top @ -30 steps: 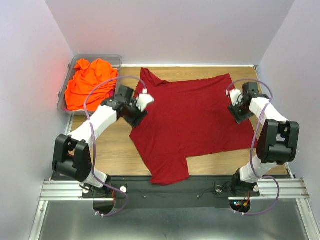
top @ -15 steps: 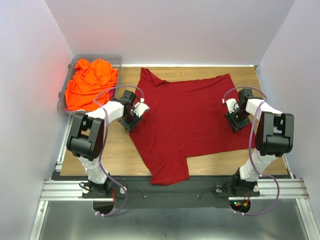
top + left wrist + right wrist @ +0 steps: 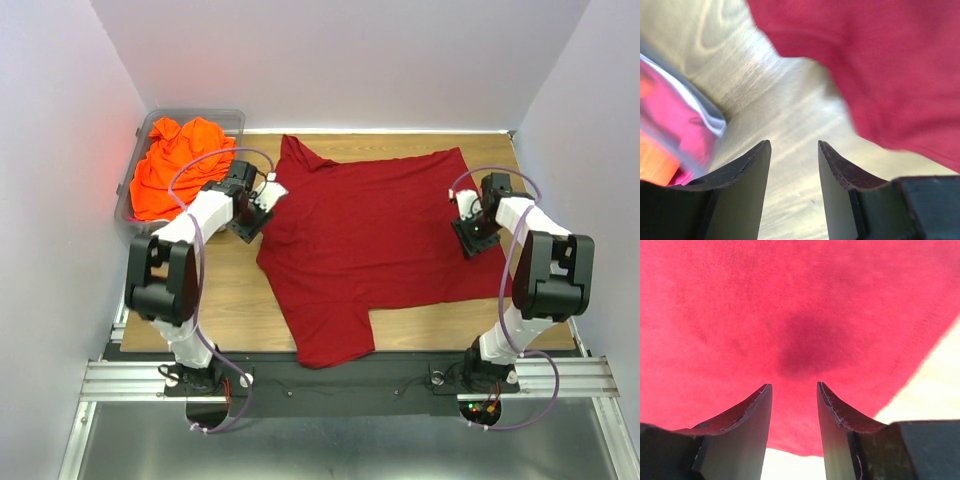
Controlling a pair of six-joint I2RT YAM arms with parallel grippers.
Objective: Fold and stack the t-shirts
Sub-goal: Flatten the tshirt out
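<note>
**Clerk:** Item one, left pincer (image 3: 794,145); state?

**Checker:** Half parted, nothing between its fingers (image 3: 747,175); bare bench (image 3: 225,290) shows through the gap; it sits low, just off the left edge of the crimson t-shirt (image 3: 370,230), cloth close ahead and to its right; whether it touches the wood I cannot tell.

**Clerk:** Item two, right pincer (image 3: 794,387)?

**Checker:** Parted about as far, holding nothing; it sits over the crimson cloth close to the shirt's right edge; red fabric shows between the fingers with pale bench below it, pale bench at the lower right corner of its view.

**Clerk:** Item three, the shirts; location?

**Checker:** Crimson one spread flat mid-bench, one sleeve pointing to the far left, the other reaching the near edge; orange t-shirt (image 3: 175,165) heaped in the clear bin (image 3: 230,117) at the far left corner; magenta fabric (image 3: 675,125) visible through the bin wall.

**Clerk:** Item four, open room?

**Checker:** Broad bare wood left of the crimson shirt, between it and the bin; also at the near right; only narrow strips along the far and right edges.
</note>
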